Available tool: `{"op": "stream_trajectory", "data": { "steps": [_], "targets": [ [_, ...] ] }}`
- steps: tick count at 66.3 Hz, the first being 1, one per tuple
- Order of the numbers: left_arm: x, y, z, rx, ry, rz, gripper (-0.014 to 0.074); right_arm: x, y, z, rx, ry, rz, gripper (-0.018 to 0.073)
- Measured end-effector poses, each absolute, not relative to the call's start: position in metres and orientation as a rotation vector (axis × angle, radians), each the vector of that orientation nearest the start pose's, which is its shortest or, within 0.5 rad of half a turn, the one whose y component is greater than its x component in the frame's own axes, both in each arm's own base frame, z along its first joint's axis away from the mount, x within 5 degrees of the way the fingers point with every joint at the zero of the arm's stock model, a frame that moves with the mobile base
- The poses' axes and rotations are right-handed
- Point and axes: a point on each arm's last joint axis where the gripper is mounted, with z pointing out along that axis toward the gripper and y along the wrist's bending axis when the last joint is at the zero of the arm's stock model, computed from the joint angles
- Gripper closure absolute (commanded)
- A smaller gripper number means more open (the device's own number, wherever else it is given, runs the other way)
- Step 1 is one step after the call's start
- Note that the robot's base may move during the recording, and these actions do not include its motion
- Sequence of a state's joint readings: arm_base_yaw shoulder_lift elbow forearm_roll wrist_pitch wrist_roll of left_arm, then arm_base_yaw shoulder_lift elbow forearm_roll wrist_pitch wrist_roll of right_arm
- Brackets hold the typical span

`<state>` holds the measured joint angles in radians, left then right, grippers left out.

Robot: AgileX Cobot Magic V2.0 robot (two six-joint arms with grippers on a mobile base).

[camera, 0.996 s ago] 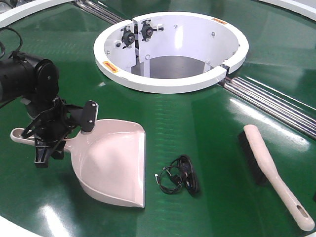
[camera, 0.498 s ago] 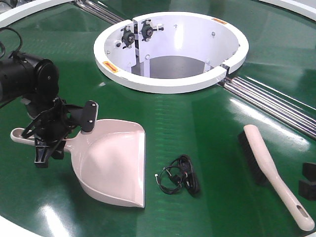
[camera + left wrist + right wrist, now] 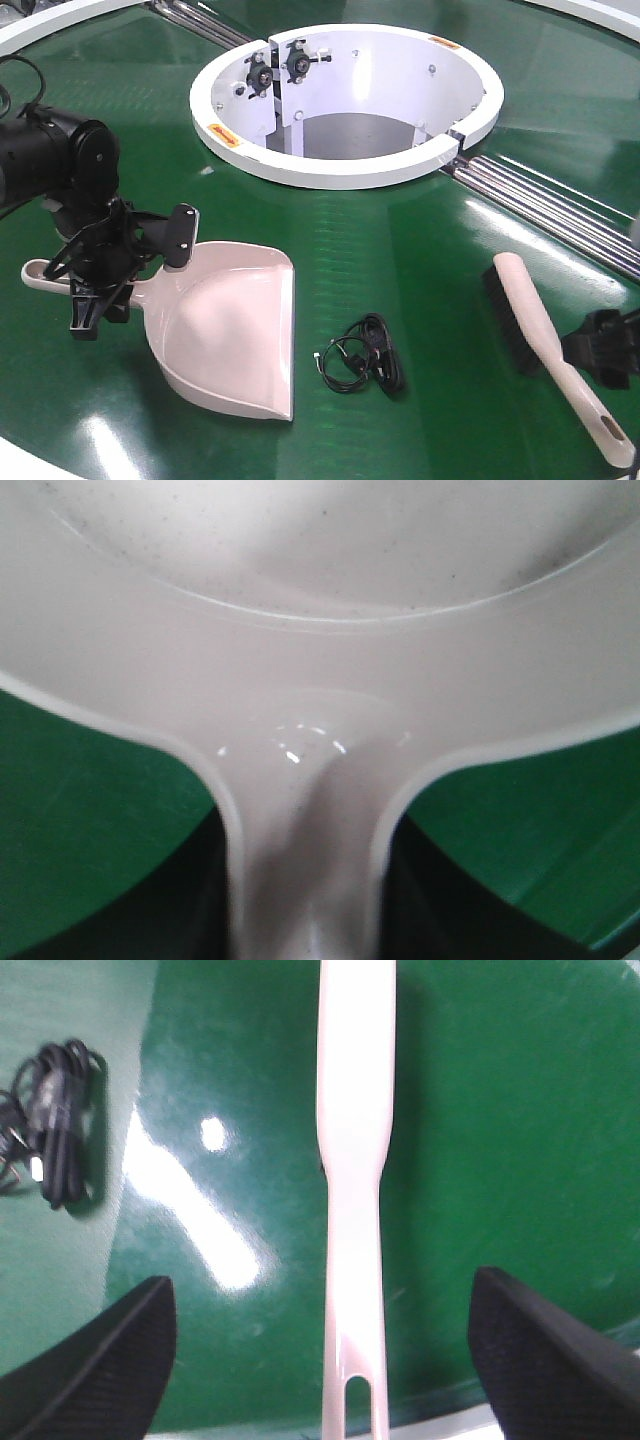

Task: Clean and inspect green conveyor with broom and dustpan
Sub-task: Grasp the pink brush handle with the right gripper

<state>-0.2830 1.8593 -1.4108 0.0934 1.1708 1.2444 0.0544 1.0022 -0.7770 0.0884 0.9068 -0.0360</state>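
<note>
Hovering at the near right of the worktop [image 3: 400,250], the right hand [image 3: 320,1290] is spread wide and empty over the handle of the broom [image 3: 530,315], which runs lengthwise between its fingers [image 3: 100,1360]; the left hand [image 3: 125,280] clasps the dustpan [image 3: 235,330].

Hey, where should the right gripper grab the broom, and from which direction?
Grip the broom on its narrow handle, between the wide brush body and the slotted end, coming straight down from above. It lies flat on the green conveyor, and the open right gripper straddles that slim section, so the jaws can close across its width.
</note>
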Motion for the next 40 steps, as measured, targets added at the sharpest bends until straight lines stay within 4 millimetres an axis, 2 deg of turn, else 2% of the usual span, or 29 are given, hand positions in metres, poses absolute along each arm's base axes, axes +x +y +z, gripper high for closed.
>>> {"op": "stream_trajectory", "data": {
  "steps": [18, 40],
  "targets": [
    [0.351, -0.094, 0.224, 2.213, 2.233, 0.149, 0.0603, 0.220, 0.015, 0.278, -0.106, 2.834, 0.060, -0.0006],
    [0.351, -0.094, 0.224, 2.213, 2.233, 0.149, 0.0603, 0.259, 0.018, 0.234, -0.132, 3.041, 0.060, 0.0061]
  ]
}}
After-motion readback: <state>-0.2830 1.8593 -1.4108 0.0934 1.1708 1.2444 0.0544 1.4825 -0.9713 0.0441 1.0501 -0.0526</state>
